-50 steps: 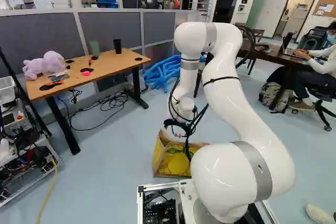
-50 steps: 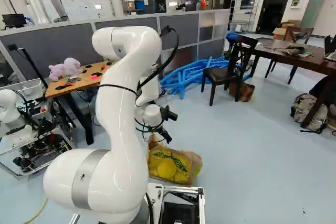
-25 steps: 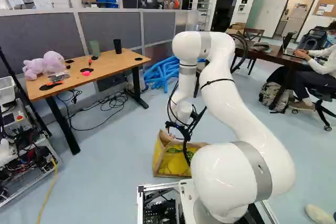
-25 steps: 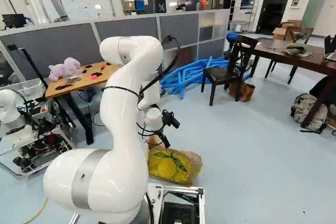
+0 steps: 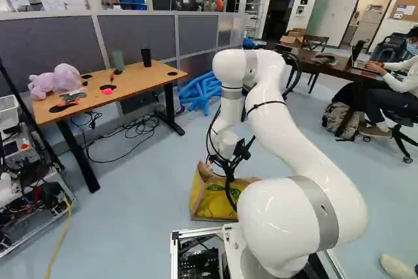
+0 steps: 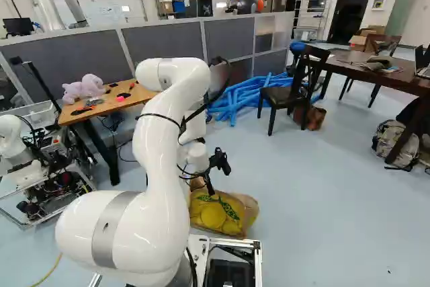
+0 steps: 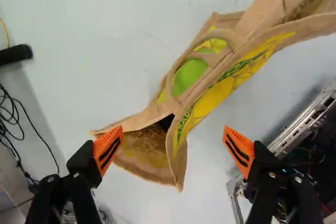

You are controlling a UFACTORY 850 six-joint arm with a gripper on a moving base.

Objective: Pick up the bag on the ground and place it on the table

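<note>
Bag (image 6: 225,214), brown and yellow, lies on the floor (image 6: 316,199) in the near part of the scene, right of the wooden desk (image 5: 145,78) and nearer than it. It sits below the end effector (image 6: 213,174), whose fingers stand wide apart with nothing gripped. In the wrist view, one end of the bag shows between the fingers, its handles farther ahead; whether a finger touches its corner, I cannot tell.

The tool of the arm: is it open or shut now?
Open: in the wrist view, the tool stands with its orange pads wide apart, the bag not gripped.
</note>
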